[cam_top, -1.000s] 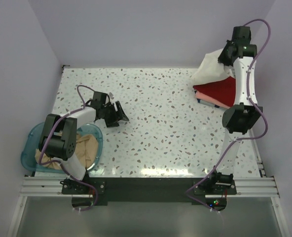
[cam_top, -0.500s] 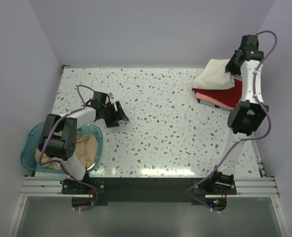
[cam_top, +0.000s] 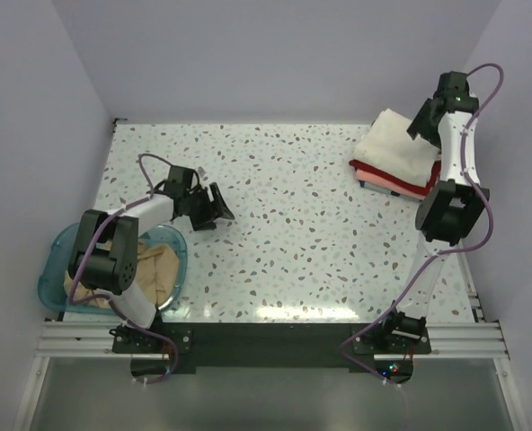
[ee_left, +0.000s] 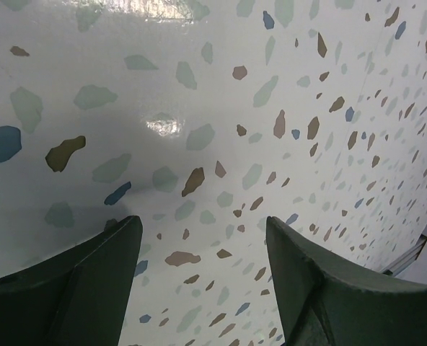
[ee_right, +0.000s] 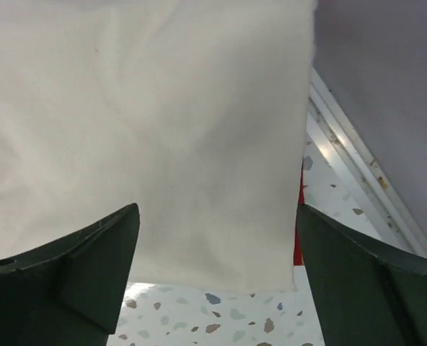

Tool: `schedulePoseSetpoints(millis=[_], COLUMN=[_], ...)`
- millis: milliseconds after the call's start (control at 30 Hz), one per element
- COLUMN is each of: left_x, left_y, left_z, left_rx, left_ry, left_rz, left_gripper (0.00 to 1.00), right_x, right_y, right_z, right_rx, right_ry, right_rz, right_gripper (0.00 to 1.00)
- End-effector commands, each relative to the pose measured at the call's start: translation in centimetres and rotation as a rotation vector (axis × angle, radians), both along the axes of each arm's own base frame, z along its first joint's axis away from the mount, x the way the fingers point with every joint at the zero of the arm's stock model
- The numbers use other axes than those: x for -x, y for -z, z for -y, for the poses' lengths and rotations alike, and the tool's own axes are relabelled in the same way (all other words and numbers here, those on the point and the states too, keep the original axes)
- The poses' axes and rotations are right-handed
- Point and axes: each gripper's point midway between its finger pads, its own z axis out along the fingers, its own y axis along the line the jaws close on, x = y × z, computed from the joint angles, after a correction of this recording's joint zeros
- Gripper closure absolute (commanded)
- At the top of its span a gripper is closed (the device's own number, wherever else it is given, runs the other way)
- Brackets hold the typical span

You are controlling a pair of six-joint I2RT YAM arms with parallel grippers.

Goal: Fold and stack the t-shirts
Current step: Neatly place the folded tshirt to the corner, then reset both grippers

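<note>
At the back right of the table lies a stack of t-shirts: a cream-white one on top, a red one under it, then a salmon pink one, and a blue-and-white one at the bottom. My right gripper hovers open over the stack's far right side, holding nothing. The right wrist view shows the cream-white shirt flat below the open right gripper, with a sliver of the red shirt at its edge. A tan-beige t-shirt lies crumpled in the blue tub. My left gripper is open and empty over bare table.
A translucent blue tub stands at the front left beside the left arm's base. The speckled table is walled on three sides. A metal rail runs along the right edge close to the stack.
My right gripper has opened and let go of the cream-white shirt, which settled flat on the stack. The right arm shifted slightly right. The left arm has not moved.
</note>
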Motion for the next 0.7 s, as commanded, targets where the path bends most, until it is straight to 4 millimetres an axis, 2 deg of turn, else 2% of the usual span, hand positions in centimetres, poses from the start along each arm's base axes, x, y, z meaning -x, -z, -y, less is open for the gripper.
schedulePoseSetpoints(millis=[0, 67, 100, 133, 167, 200, 267, 333, 367, 400, 467, 500, 567, 600, 633, 667], left_x=[-2.0, -2.4, -2.6, -2.7, -2.7, -2.9, -2.9, -3.1, -3.0, -3.0, -2.9, -2.8, -2.7, -2.6, -2.5, -2.3], left_y=[-4.0, -4.9, -5.7, -6.2, -6.5, -7.1, -7.8, -8.7, -9.1, -9.6, -10.0, -10.5, -10.8, -11.5, -11.4, -11.7], left_z=[-0.2, -0.3, -0.3, -0.2, -0.1, 0.0, 0.3, 0.5, 0.7, 0.7, 0.9, 0.9, 1.0, 1.1, 0.9, 1.2], left_rx=[-0.007, -0.017, -0.016, -0.014, -0.016, -0.013, -0.01, -0.009, -0.007, -0.005, -0.009, -0.008, -0.01, -0.009, -0.023, -0.025], left_ry=[0.004, 0.002, 0.001, 0.001, 0.002, 0.003, 0.005, 0.006, 0.01, 0.011, 0.01, 0.007, 0.001, -0.003, -0.013, -0.011], left_rz=[0.135, 0.164, 0.187, 0.201, 0.209, 0.232, 0.253, 0.285, 0.299, 0.313, 0.329, 0.344, 0.363, 0.39, 0.397, 0.413], left_gripper=[0.25, 0.25, 0.25, 0.25, 0.25, 0.25, 0.25, 0.25, 0.25, 0.25, 0.25, 0.25, 0.25, 0.25, 0.25, 0.25], right_x=[2.8, 3.4, 4.0, 4.3, 4.6, 5.1, 5.4, 6.6, 6.3, 7.5, 7.9, 8.9, 9.0, 10.0, 10.7, 10.8], right_y=[-1.0, -2.8, -2.2, -2.6, -4.5, -3.9, -4.6, -5.1, -5.2, -5.5, -5.8, -5.2, -5.4, -3.5, -4.4, -4.4], right_z=[3.1, 3.5, 3.5, 3.5, 3.3, 3.1, 2.3, 1.2, 0.1, -0.5, -2.4, -4.4, -7.1, -9.0, -11.0, -12.8], right_rx=[0.152, 0.188, 0.19, 0.197, 0.206, 0.2, 0.18, 0.157, 0.122, 0.114, 0.077, 0.017, -0.023, -0.076, -0.064, -0.075], right_ry=[0.115, 0.13, 0.127, 0.125, 0.124, 0.115, 0.078, 0.034, -0.008, -0.035, -0.098, -0.164, -0.254, -0.309, -0.367, -0.422], right_rz=[-0.068, -0.025, -0.044, -0.034, 0.02, 0.005, 0.035, 0.045, 0.071, 0.077, 0.114, 0.128, 0.188, 0.165, 0.194, 0.212], right_gripper=[0.05, 0.01, 0.01, 0.01, 0.01, 0.01, 0.01, 0.01, 0.01, 0.01, 0.01, 0.01, 0.01, 0.01, 0.01, 0.01])
